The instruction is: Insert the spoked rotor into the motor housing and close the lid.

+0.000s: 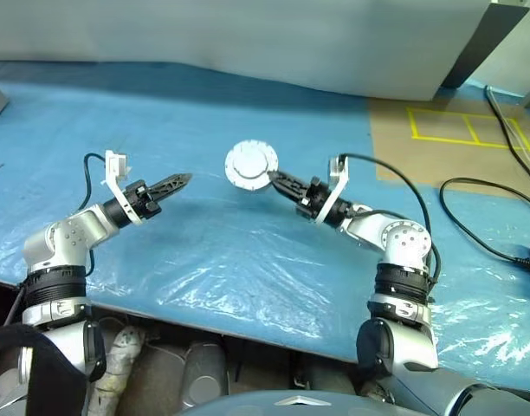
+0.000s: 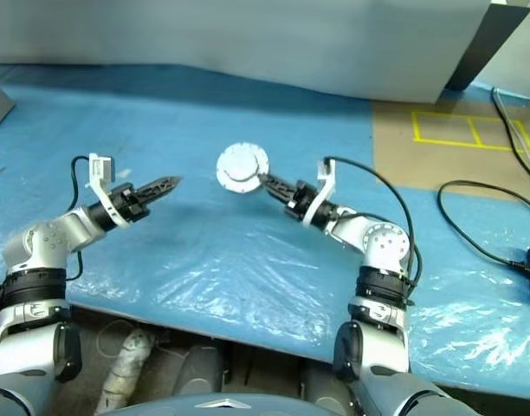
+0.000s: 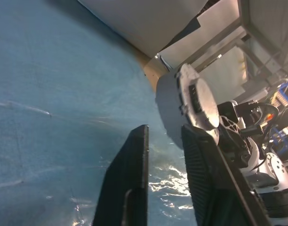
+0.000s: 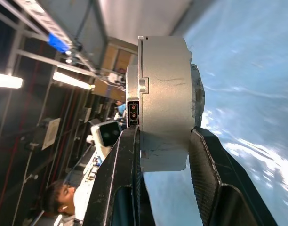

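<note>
Blue plastic-covered table point(image 1: 248, 260) below; the right gripper point(image 4: 165, 141) clamps the round silver-grey assembled motor housing point(image 1: 251, 165) aloft (lid apparently on). Left gripper point(image 3: 165, 155) stands slightly apart, empty. Edge-held, it could slip and drop.

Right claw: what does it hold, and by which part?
The right claw holds the closed motor housing across its flat faces, one finger on each side.

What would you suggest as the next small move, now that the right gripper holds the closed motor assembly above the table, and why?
Probably bring the left gripper over to the motor housing and close it on it, for a handover in the air. The lid looks seated on the housing, the assembly hangs clamped in the air, and the left gripper stands apart from it with nothing between its fingers.
</note>
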You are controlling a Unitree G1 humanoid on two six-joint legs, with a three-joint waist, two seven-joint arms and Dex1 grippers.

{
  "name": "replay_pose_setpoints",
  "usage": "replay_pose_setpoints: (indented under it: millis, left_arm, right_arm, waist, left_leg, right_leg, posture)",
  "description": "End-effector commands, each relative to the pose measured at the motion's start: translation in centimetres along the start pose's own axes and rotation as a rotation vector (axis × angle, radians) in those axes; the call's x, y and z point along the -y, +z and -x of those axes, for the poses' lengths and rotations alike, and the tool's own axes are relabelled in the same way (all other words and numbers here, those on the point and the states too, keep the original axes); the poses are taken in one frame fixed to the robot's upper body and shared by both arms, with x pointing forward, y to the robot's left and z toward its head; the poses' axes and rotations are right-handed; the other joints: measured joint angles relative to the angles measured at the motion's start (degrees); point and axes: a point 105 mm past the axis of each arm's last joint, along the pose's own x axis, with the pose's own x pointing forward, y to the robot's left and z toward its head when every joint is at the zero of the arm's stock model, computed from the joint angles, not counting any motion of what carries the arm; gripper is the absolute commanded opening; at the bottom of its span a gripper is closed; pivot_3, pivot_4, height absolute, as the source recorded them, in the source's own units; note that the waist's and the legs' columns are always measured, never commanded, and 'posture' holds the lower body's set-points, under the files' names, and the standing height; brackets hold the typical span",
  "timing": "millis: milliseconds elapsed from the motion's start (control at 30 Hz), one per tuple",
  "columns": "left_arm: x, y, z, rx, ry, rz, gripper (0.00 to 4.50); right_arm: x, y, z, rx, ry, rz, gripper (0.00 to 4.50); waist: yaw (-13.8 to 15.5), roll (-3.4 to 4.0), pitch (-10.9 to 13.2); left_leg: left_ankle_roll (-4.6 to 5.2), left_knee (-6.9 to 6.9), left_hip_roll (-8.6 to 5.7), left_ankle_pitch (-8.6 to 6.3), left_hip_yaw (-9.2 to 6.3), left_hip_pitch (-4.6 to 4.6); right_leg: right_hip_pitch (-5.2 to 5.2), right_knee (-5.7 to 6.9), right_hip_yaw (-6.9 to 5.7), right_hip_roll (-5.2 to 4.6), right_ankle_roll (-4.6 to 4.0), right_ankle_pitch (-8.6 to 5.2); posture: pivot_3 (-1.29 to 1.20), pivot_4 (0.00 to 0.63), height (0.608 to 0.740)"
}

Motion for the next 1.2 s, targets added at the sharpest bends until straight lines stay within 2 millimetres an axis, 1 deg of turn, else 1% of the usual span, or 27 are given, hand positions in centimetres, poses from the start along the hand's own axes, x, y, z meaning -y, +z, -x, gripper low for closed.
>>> replay_pose_setpoints:
  millis: [33,67,133,167,233,400,467,567,600,700,867,967,1100,1200]
  left_arm:
    - [2.8,0.8,-0.7,0.033,-0.12,-0.001,2.64]
    - [3.9,0.9,-0.9,0.032,-0.167,0.006,3.04]
    - [5.1,1.2,-1.4,0.035,-0.211,0.005,3.66]
    - [5.5,1.3,-1.7,0.037,-0.217,0.009,3.66]
    - [5.4,1.1,-2.0,0.03,-0.205,0.02,3.66]
    - [3.2,-0.2,-3.1,0.011,-0.117,0.065,3.66]
    - [2.6,-0.5,-3.4,-0.005,-0.098,0.064,3.66]
    - [2.2,0.1,-3.4,0.024,-0.08,0.047,3.66]
    - [2.2,0.1,-3.3,0.025,-0.077,0.043,3.84]
    - [2.1,-0.5,-3.6,-0.003,-0.079,0.045,4.48]
    - [3.1,-1.3,-5.2,-0.033,-0.146,0.045,4.48]
    - [3.3,-1.7,-6.2,-0.035,-0.17,0.065,4.48]
    - [3.4,-0.6,-7.6,0.053,-0.222,0.15,4.48]
    - [3.5,-0.3,-8.6,0.093,-0.243,0.192,4.48]
  right_arm:
    - [-3.3,0.4,-0.7,0.0,0.132,0.031,1.05]
    - [-3.6,0.3,-0.9,-0.007,0.14,0.031,1.05]
    - [-3.9,0.1,-1.0,-0.019,0.151,0.031,1.05]
    - [-4.0,0.1,-1.0,-0.024,0.153,0.03,1.05]
    - [-4.0,0.2,-1.0,-0.026,0.151,0.028,1.05]
    - [-4.1,0.1,-1.1,-0.041,0.149,0.035,1.05]
    - [-4.1,0.1,-1.1,-0.046,0.148,0.038,1.05]
    - [-4.1,0.1,-1.1,-0.05,0.142,0.044,1.05]
    - [-4.1,0.1,-1.0,-0.051,0.139,0.046,1.05]
    - [-3.9,0.1,-0.9,-0.048,0.131,0.043,1.05]
    - [-3.9,0.1,-0.9,-0.047,0.127,0.044,1.05]
    - [-3.8,0.0,-1.0,-0.052,0.125,0.045,1.05]
    - [-3.8,0.0,-1.0,-0.051,0.122,0.042,1.05]
    - [-3.7,-0.1,-1.0,-0.053,0.118,0.041,1.05]
  waist:
    - [-0.18,0.0,0.0]
    - [-0.25,0.0,0.0]
    - [-0.38,0.0,0.0]
    - [-0.44,0.0,0.0]
    - [-0.5,0.0,0.0]
    - [-0.58,0.0,0.0]
    - [-0.58,0.0,0.0]
    - [-0.67,0.0,0.0]
    - [-0.65,0.0,0.0]
    - [-0.56,0.0,0.0]
    - [-0.39,0.0,0.0]
    - [-0.39,0.0,0.0]
    - [-0.38,0.0,0.0]
    - [-0.36,0.0,0.0]
  left_leg:
    - [0.0,0.01,-0.02,0.0,0.0,0.04]
    - [0.0,0.02,-0.02,0.0,-0.01,0.04]
    - [0.0,0.07,-0.01,0.0,-0.04,0.02]
    - [0.0,0.08,-0.02,0.0,-0.05,0.02]
    - [-0.01,0.11,-0.02,0.0,-0.1,0.02]
    - [-0.01,0.32,-0.03,0.0,-0.15,0.02]
    - [-0.01,0.43,-0.03,0.0,-0.2,0.02]
    - [-0.01,0.58,-0.03,0.0,-0.3,-0.01]
    - [-0.02,0.62,-0.03,0.0,-0.33,-0.03]
    - [-0.02,0.7,-0.04,0.0,-0.42,-0.05]
    - [-0.02,0.77,-0.04,0.0,-0.65,-0.05]
    - [-0.02,0.82,-0.05,0.0,-0.75,-0.03]
    - [-0.02,0.86,-0.04,0.0,-0.83,0.02]
    - [-0.02,0.9,-0.05,0.0,-0.86,0.02]
  right_leg:
    - [0.03,0.01,0.02,-0.01,0.0,0.0]
    - [0.04,0.02,0.02,-0.01,0.0,0.0]
    - [0.03,0.06,0.01,0.0,0.0,0.0]
    - [0.03,0.08,0.01,0.0,0.0,0.0]
    - [0.03,0.14,0.0,0.02,0.0,0.0]
    - [0.04,0.31,0.03,0.01,0.02,0.0]
    - [0.04,0.41,0.02,0.01,0.02,0.0]
    - [0.04,0.51,0.01,0.02,0.03,0.0]
    - [0.04,0.54,0.0,0.02,0.03,0.0]
    - [0.1,0.56,-0.07,0.01,0.03,0.0]
    - [0.29,0.55,-0.29,-0.01,0.02,0.0]
    - [0.44,0.52,-0.39,-0.04,0.02,0.0]
    - [0.57,0.52,-0.46,-0.05,0.02,0.0]
    - [0.62,0.5,-0.48,-0.06,0.02,0.0]
  posture:
    - [0.0,0.15,0.74]
    - [0.0,0.15,0.74]
    - [0.0,0.15,0.74]
    - [0.0,0.15,0.74]
    - [0.0,0.15,0.74]
    - [0.0,0.15,0.74]
    - [0.0,0.15,0.74]
    - [0.0,0.15,0.74]
    - [0.0,0.15,0.74]
    - [0.0,0.15,0.74]
    - [0.0,0.15,0.74]
    - [0.0,0.15,0.74]
    - [0.0,0.15,0.74]
    - [0.0,0.15,0.74]
